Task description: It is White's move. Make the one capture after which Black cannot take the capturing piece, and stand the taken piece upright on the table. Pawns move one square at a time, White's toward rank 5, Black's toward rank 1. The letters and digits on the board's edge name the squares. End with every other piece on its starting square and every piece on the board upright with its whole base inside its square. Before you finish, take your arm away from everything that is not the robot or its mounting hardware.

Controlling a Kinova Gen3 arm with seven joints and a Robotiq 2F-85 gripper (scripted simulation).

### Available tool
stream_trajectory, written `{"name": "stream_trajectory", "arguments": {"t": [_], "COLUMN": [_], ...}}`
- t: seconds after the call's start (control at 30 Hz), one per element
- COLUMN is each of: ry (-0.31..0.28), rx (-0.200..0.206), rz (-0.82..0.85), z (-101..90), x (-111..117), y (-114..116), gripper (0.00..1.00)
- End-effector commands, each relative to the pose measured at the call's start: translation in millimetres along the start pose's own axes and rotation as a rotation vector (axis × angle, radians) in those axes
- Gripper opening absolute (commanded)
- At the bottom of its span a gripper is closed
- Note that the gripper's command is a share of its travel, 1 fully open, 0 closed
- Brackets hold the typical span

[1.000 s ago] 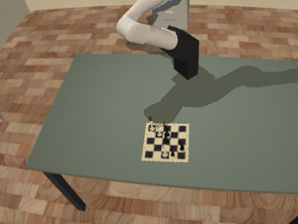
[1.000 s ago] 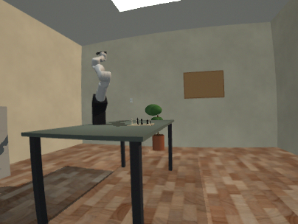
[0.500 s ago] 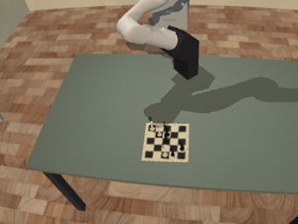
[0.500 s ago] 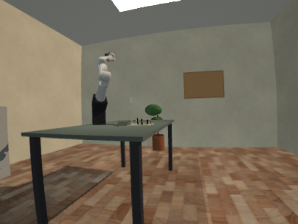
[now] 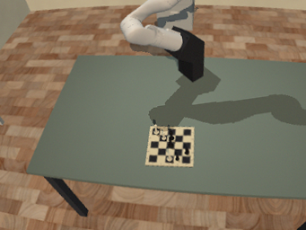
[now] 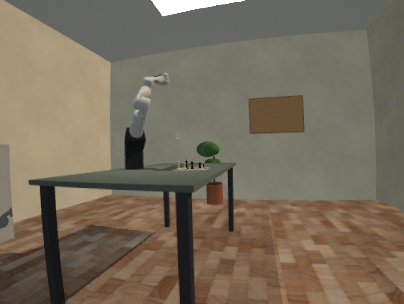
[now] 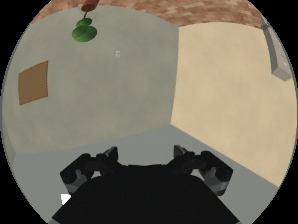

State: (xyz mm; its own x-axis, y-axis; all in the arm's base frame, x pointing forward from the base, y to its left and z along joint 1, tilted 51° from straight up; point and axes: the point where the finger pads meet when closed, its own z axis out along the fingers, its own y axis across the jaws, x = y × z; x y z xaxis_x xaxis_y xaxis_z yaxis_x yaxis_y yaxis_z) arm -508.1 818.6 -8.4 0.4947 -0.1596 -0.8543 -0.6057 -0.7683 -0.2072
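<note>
A small chessboard [image 5: 171,149] lies on the green table near its front edge, with several white and black pieces standing on it; one dark piece [image 5: 154,122] stands at the board's far left corner, at or just off its edge. The board also shows in the exterior view [image 6: 190,166] at the table's far end. My arm [image 5: 158,17] is raised high above the back of the table, far from the board. My gripper [image 7: 145,152] is open and empty, and points at the room's walls in the wrist view. The board is out of the wrist view.
The arm's black base [image 5: 191,57] stands at the table's back edge. A potted plant [image 6: 210,170] stands on the floor beyond the table. A brown board [image 6: 276,114] hangs on the far wall.
</note>
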Motion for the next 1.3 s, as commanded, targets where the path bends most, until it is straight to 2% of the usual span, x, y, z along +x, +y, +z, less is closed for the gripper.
{"name": "stream_trajectory", "arguments": {"t": [0.0, 0.03, 0.07, 0.1, 0.13, 0.17, 0.2, 0.23, 0.27, 0.3, 0.4, 0.47, 0.5, 0.53, 0.57, 0.6, 0.63, 0.67, 0.7, 0.73, 0.77, 0.8, 0.83, 0.87, 0.97, 1.0, 1.27], "ry": [0.014, 0.033, 0.033, 0.053, 0.053, 0.074, 0.074, 0.096, 0.096, 0.119, 0.119, 0.168, 0.168, 0.194, 0.194, 0.221, 0.221, 0.248, 0.248, 0.276, 0.276, 0.305, 0.305, 0.334, 0.334, 0.364, 0.364], "rx": [0.03, 0.036, 0.036, 0.043, 0.043, 0.051, 0.051, 0.059, 0.059, 0.068, 0.068, 0.089, 0.089, 0.1, 0.1, 0.112, 0.112, 0.124, 0.124, 0.138, 0.138, 0.153, 0.153, 0.168, 0.168, 0.184, 0.184], "rz": [0.02, 0.032, 0.032, 0.045, 0.045, 0.059, 0.059, 0.074, 0.074, 0.09, 0.09, 0.124, 0.124, 0.143, 0.143, 0.163, 0.163, 0.185, 0.185, 0.207, 0.207, 0.231, 0.231, 0.256, 0.256, 0.282, 0.282], "z": [-13.8, -20.8, -20.8, -28.5, -28.5, -37.0, -37.0, -46.2, -46.2, -56.1, -56.1, -78.6, -78.6, -91.1, -91.1, -104.5, -104.5, -118.9, -118.9, -134.1, -134.1, -150.4, -150.4, -167.5, -167.5, -185.7, -185.7], "x": [7.4, 15.9, 15.9, 24.8, 24.8, 34.4, 34.4, 44.5, 44.5, 55.1, 55.1, 77.9, 77.9, 90.1, 90.1, 102.8, 102.8, 115.9, 115.9, 129.5, 129.5, 143.5, 143.5, 157.8, 157.8, 172.4, 172.4], "y": [-42.4, -60.1, -60.1, -78.1, -78.1, -96.3, -96.3, -114.7, -114.7, -133.2, -133.2, -170.3, -170.3, -188.8, -188.8, -207.1, -207.1, -225.4, -225.4, -243.3, -243.3, -261.0, -261.0, -278.3, -278.3, -295.2, -295.2], "gripper": [1.0, 1.0, 1.0, 1.0, 1.0, 1.0, 1.0, 1.0, 1.0, 1.0, 1.0, 1.0, 1.0, 1.0, 1.0, 1.0, 1.0, 1.0, 1.0, 1.0, 1.0, 1.0, 1.0, 1.0, 1.0, 1.0, 1.0]}}
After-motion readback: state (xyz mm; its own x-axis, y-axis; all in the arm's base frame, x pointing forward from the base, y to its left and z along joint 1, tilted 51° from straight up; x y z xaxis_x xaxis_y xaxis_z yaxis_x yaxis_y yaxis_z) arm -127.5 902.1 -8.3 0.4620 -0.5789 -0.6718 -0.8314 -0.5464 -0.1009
